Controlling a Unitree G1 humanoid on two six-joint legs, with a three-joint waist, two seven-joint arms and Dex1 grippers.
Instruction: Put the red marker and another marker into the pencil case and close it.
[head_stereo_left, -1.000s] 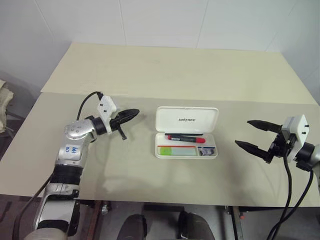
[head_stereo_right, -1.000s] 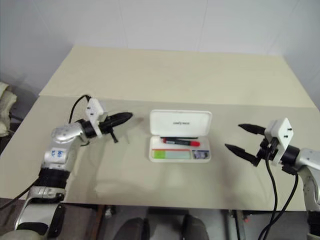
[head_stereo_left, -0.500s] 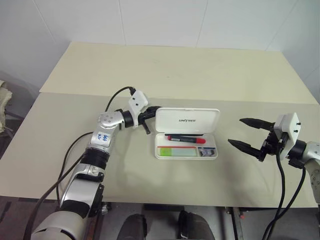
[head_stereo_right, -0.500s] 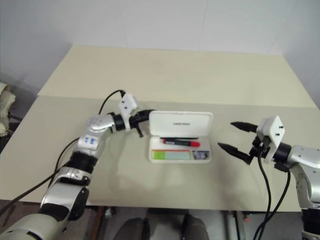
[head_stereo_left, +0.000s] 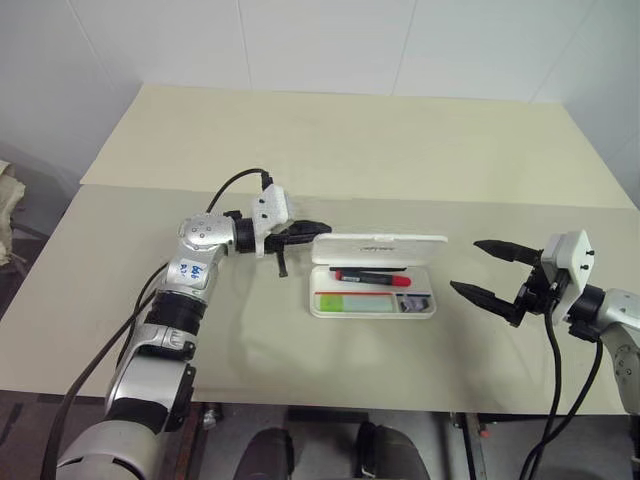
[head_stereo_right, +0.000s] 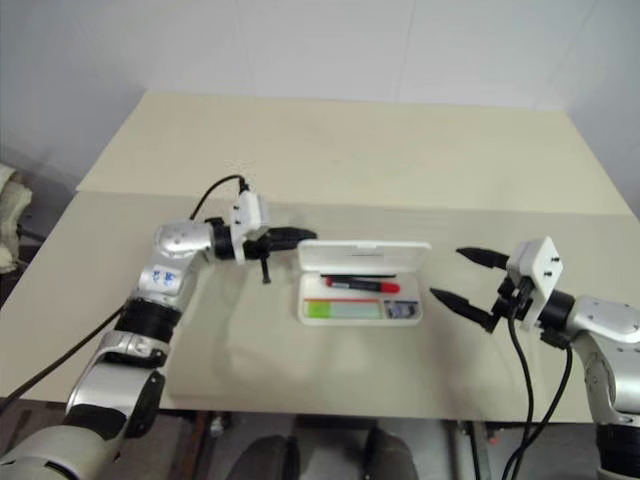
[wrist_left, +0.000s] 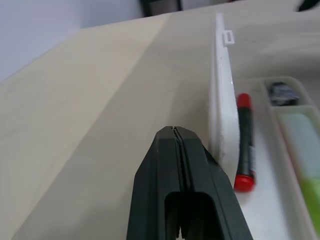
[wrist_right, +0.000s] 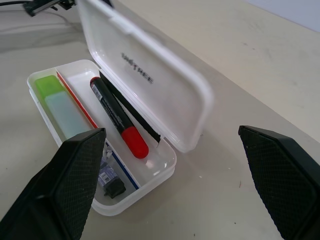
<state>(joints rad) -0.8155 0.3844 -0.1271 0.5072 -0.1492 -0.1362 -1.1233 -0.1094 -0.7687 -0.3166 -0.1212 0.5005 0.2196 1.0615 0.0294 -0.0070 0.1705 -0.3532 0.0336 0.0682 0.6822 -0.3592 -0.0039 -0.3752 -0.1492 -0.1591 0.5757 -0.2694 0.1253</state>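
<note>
White plastic hinged pencil case (head_stereo_left: 373, 278): slim red marker (head_stereo_left: 372, 276) and chunky green highlighter (head_stereo_left: 355, 300) inside; lid half-lowered. Left gripper (head_stereo_left: 318, 228), fingers together, at its 9 o'clock edge; right gripper (head_stereo_left: 486, 270) spread, empty.

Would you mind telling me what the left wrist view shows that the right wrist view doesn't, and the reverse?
Left wrist view alone: the shut left gripper beside the lid's outer face.

Right wrist view alone: the open right gripper and the lid's inner face with its lettering.

Both: the pencil case, the red marker and the green highlighter inside.

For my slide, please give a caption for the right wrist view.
Open right tool facing the half-closed pencil case, red marker and green highlighter inside.
</note>
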